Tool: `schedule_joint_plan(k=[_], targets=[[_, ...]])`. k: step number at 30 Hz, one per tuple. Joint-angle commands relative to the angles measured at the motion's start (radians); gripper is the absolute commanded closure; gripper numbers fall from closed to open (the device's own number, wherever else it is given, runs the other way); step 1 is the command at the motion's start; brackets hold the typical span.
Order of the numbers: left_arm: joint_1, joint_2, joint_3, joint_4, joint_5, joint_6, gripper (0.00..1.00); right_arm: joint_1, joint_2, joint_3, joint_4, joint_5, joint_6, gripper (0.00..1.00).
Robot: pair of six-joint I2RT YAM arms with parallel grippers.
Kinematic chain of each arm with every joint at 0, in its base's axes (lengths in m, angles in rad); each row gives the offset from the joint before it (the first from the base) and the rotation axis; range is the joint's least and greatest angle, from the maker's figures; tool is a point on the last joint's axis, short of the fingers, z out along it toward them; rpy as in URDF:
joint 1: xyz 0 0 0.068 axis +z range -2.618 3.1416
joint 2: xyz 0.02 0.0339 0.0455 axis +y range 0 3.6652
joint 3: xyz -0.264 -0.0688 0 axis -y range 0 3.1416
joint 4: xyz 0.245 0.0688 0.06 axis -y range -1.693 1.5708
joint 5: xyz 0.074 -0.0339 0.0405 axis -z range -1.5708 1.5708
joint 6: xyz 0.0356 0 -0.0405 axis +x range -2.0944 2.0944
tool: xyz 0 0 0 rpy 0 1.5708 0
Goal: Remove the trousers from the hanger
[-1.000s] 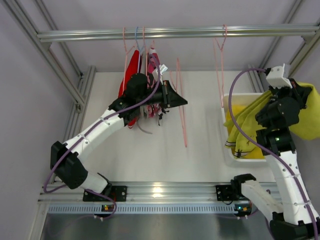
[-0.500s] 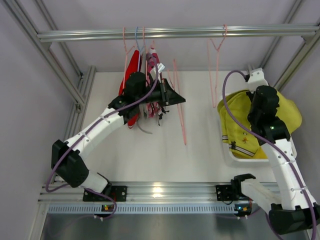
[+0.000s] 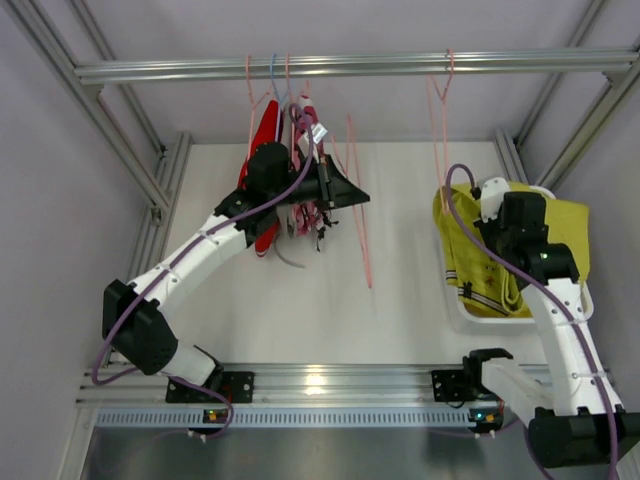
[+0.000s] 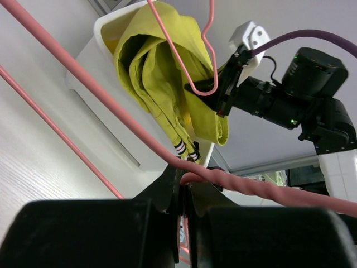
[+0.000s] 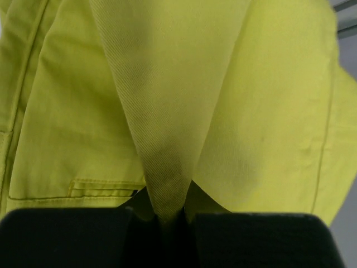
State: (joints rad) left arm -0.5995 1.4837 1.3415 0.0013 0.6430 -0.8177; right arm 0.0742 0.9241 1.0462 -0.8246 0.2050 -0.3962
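The bright yellow trousers (image 3: 563,228) and the duller yellow-green trousers (image 3: 462,262) lie bunched in the white bin (image 3: 470,318) at the right. My right gripper (image 3: 480,222) is down on them, shut on a yellow-green fold (image 5: 162,184). An empty pink hanger (image 3: 437,130) hangs from the rail above the bin. My left gripper (image 3: 345,193) is shut on the wire of a second pink hanger (image 4: 245,187) near the table's middle. The left wrist view shows the trousers (image 4: 162,72) draped in the bin (image 4: 106,95).
A red garment (image 3: 262,150) and a pink patterned garment (image 3: 305,215) hang on hangers at the rail's (image 3: 350,67) left, close behind my left arm. Metal frame posts run along both sides of the table.
My right gripper has swung left and down from above the bin's right side, lowering its fold of the trousers into the bin. My left gripper has barely moved and keeps hold of its hanger.
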Motion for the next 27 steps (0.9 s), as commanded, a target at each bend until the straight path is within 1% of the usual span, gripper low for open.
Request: schedule_joint_plan(k=[1,2,3,4,5,6,7,8,9,10,11,13,14,16,18,21,22,24,27], targets=[[0.009,-0.02,0.016,0.104,0.047,-0.015,1.0,-0.063,-0.013,-0.017,-0.105,-0.192,0.034,1.0],[0.009,-0.025,0.015,0.109,0.05,-0.014,1.0,-0.07,-0.01,-0.021,-0.114,-0.275,0.033,1.0],[0.01,-0.026,0.013,0.111,0.052,-0.006,1.0,-0.127,-0.008,-0.023,-0.12,-0.314,0.019,0.96],[0.009,-0.03,0.013,0.111,0.053,-0.001,1.0,-0.146,-0.011,-0.02,-0.136,-0.355,0.011,0.91],[0.009,-0.037,0.012,0.109,0.053,0.009,1.0,-0.168,-0.017,-0.015,-0.137,-0.427,0.008,0.81],[0.01,-0.04,0.012,0.109,0.053,0.017,1.0,-0.209,-0.027,-0.011,-0.14,-0.464,-0.01,0.74],[0.009,-0.042,0.013,0.102,0.056,0.023,1.0,-0.224,-0.048,-0.008,-0.14,-0.502,-0.019,0.68],[0.01,-0.046,0.013,0.097,0.057,0.031,1.0,-0.238,-0.057,0.007,-0.148,-0.565,-0.027,0.55],[0.01,-0.049,0.013,0.094,0.06,0.046,1.0,-0.267,-0.07,0.017,-0.151,-0.596,-0.039,0.49],[0.01,-0.051,0.012,0.089,0.06,0.052,1.0,-0.283,-0.091,0.038,-0.153,-0.63,-0.046,0.41],[0.009,-0.056,0.01,0.086,0.06,0.06,1.0,-0.3,-0.1,0.047,-0.154,-0.683,-0.049,0.39],[0.009,-0.057,0.01,0.085,0.063,0.066,1.0,-0.358,-0.119,0.08,-0.153,-0.729,-0.047,0.38],[0.009,-0.057,0.01,0.083,0.067,0.072,1.0,-0.414,-0.123,0.09,-0.153,-0.79,-0.046,0.39],[0.009,-0.06,0.008,0.085,0.067,0.077,1.0,-0.474,-0.123,0.112,-0.143,-0.843,-0.032,0.41],[0.007,-0.065,0.008,0.083,0.072,0.084,1.0,-0.545,-0.107,0.117,-0.107,-0.865,0.011,0.43],[0.007,-0.068,0.01,0.085,0.073,0.098,1.0,-0.58,-0.012,0.124,-0.108,-0.878,0.03,0.44],[0.007,-0.069,0.01,0.086,0.073,0.1,1.0,-0.585,0.045,0.133,-0.114,-0.895,0.027,0.44],[0.009,-0.069,0.01,0.083,0.075,0.112,1.0,-0.588,0.085,0.132,-0.107,-0.921,0.017,0.43],[0.006,-0.076,0.01,0.077,0.069,0.133,1.0,-0.584,0.136,0.101,-0.039,-0.914,0.014,0.34]])
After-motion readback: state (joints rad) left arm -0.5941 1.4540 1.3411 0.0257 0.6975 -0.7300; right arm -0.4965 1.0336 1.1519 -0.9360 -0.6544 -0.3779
